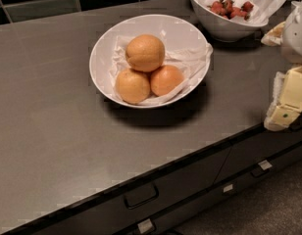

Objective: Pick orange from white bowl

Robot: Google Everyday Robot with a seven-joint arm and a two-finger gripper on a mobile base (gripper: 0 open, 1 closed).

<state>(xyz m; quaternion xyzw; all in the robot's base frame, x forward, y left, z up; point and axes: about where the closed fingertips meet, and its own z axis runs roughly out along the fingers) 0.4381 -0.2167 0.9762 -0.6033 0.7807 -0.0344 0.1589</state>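
The white bowl (pixel 104 50) sits on the grey counter, lined with crumpled white paper, and holds three oranges. The orange (pixel 145 53), the largest and palest, rests on top at the back, its creased dimple facing left. Two smaller oranges lie in front of it, one on the left (pixel 133 85) and a deeper orange one on the right (pixel 166 80). My gripper (pixel 289 99) shows at the right edge as pale yellow and white parts. It hangs over the counter's front corner, well to the right of the bowl and clear of it.
A deeper white bowl (pixel 222 28) with red berries on paper stands at the back right. A finger of my gripper shows beside it. The dark counter edge (pixel 156 173) runs diagonally, with drawers and a handle (pixel 140 197) below. A dark tiled wall is behind.
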